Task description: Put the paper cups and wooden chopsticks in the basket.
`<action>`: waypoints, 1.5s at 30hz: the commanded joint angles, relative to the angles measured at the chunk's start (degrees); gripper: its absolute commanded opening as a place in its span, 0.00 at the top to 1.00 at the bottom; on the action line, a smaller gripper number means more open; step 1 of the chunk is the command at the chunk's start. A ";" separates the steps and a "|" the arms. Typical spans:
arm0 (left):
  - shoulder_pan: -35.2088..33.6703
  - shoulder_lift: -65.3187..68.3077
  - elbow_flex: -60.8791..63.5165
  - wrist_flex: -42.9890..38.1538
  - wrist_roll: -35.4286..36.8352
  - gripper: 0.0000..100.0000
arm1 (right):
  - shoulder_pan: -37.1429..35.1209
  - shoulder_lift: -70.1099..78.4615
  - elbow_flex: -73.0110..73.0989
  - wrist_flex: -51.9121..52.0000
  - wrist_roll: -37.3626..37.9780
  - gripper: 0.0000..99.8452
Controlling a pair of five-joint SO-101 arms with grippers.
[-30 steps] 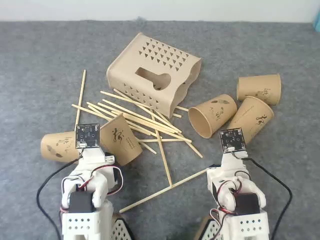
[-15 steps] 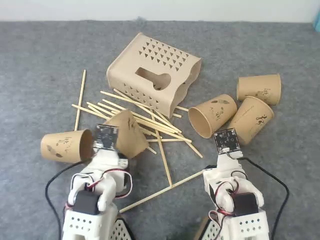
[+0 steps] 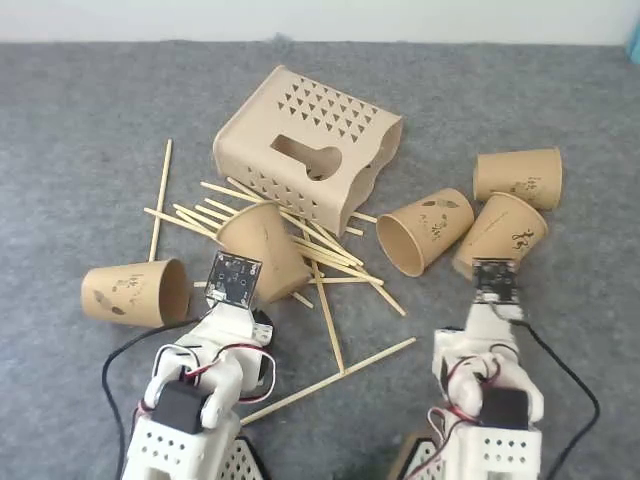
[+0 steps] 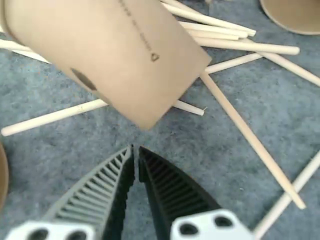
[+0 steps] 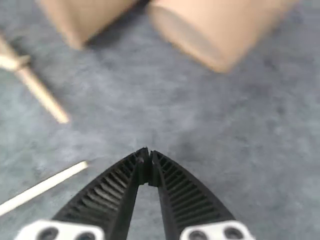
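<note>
The tan basket (image 3: 310,150) lies tipped over at the back of the grey mat. Wooden chopsticks (image 3: 300,245) are scattered in front of it. One paper cup (image 3: 130,292) lies on its side at the left. A second cup (image 3: 265,250) rests on the chopsticks, and three more (image 3: 425,230) (image 3: 503,232) (image 3: 518,177) lie at the right. My left gripper (image 4: 135,148) is shut and holds nothing, its tip just short of the second cup (image 4: 110,55). My right gripper (image 5: 146,151) is shut and holds nothing, above bare mat near two cups (image 5: 210,30) (image 5: 82,15).
A long chopstick (image 3: 330,380) lies slanted on the mat between the two arms. Another single stick (image 3: 160,200) lies apart at the left. Bare mat stretches along the far side and the left edge.
The left arm has swung right, and the cup in front of it has shifted away onto the chopsticks. The right arm has moved right toward the cups there.
</note>
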 commanded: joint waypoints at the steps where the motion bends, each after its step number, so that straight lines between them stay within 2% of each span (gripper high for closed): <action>1: 0.09 -0.88 -1.10 0.44 -0.70 0.99 | 5.49 -0.84 -0.18 -0.57 3.78 0.99; 5: -7.21 -0.97 -7.34 1.76 -0.88 0.99 | 5.85 -0.84 -0.35 -0.57 16.09 0.99; 7: -11.08 -0.97 -11.74 1.14 -3.43 0.99 | 5.85 -0.84 -0.88 -0.13 19.87 0.99; 12: -12.13 -0.97 -19.12 0.97 -13.27 0.99 | 5.93 -0.84 -0.70 -0.13 20.04 0.99; 17: -12.66 -0.70 -26.68 -2.99 -16.44 0.98 | 5.93 -0.84 -0.62 -0.13 20.13 0.99; 20: -12.66 1.49 -29.49 -3.69 -16.97 0.90 | 5.93 -0.84 -0.62 -0.13 20.13 0.99; 24: -12.75 14.24 -34.07 -5.80 -8.70 0.75 | 5.93 -0.84 -0.62 -0.13 20.13 0.99; 29: -11.69 36.84 -47.87 -5.98 -6.33 0.79 | 6.02 -0.84 -0.62 -0.13 20.13 0.99; 32: -8.70 48.09 -54.99 -5.01 -3.60 0.79 | 7.87 -0.84 -0.62 -0.31 20.13 0.99; 36: -1.49 57.41 -60.09 -5.27 2.29 0.79 | 9.36 -0.84 -0.62 -0.57 20.04 0.99; 41: 7.38 66.20 -60.09 -13.36 8.26 0.79 | 9.27 -0.84 -0.62 -0.57 20.04 0.99; 45: 8.70 76.04 -60.09 -22.24 10.99 0.79 | 9.27 -0.84 -0.62 -0.57 20.04 0.99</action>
